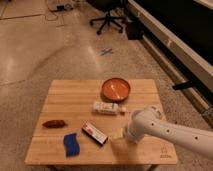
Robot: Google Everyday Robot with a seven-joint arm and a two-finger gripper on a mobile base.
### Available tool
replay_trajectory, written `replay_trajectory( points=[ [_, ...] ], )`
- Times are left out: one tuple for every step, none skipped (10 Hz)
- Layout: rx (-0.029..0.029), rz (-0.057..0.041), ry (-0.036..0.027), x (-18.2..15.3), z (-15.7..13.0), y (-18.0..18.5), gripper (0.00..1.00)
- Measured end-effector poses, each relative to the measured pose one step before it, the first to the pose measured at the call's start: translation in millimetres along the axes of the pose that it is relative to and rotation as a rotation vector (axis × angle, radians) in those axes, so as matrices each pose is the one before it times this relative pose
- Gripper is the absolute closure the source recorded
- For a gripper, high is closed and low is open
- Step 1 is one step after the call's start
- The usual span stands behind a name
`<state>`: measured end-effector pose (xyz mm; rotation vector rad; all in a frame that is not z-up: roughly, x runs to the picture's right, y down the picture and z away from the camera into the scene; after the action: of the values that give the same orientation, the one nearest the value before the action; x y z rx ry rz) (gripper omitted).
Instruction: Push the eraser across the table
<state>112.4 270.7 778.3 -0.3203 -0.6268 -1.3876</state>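
Gripper (118, 134) is low over the table (65, 95) near its front edge, on a white arm (165, 131) coming from the right. Cannot tell if it is open or closed. Eraser (95, 133) lies flat just left of it. Blue wavy pad (71, 144) is farther left. White box (107, 107) and orange bowl (116, 89) sit behind it.
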Motion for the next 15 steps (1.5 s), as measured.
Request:
replay_trajectory(
  points=[
    [-0.02164,-0.0076,0.00992,-0.33,1.07,1.02,0.2],
    [-0.01865,-0.00821,0.00807,-0.1,0.76,-0.2,0.2],
    [-0.0248,-0.01383,0.00992,-0.19,1.07,-2.47,0.2],
    [-0.01798,-0.01289,0.00549,-0.4,0.1,-4.66,0.2],
    [-0.0129,-0.01118,0.00103,-1.08,-0.12,-4.42,0.2],
    [-0.01886,-0.0197,0.00095,-1.41,-0.82,-8.32,0.2],
    [-0.01041,-0.01635,-0.00023,-1.08,-0.42,-7.14,0.2],
    [-0.00822,-0.01191,-0.00169,-1.3,0.15,-4.92,0.2],
    [-0.00847,-0.01681,-0.00207,-1.6,0.54,-7.83,0.2],
    [-0.0047,-0.01188,-0.00064,-0.51,0.31,-6.26,0.2],
    [-0.00659,-0.01083,-0.00085,-0.26,0.33,-5.28,0.2],
    [-0.00341,-0.00771,0.00038,0.68,0.19,-4.64,0.2],
    [-0.00435,-0.0068,-0.00084,1.05,0.72,-4.74,0.2],
    [-0.00241,-0.00398,0.00132,1.68,0.06,-3.17,0.2],
    [-0.00206,-0.00581,0.0011,2.03,-0.02,-3.91,0.2]
  ],
)
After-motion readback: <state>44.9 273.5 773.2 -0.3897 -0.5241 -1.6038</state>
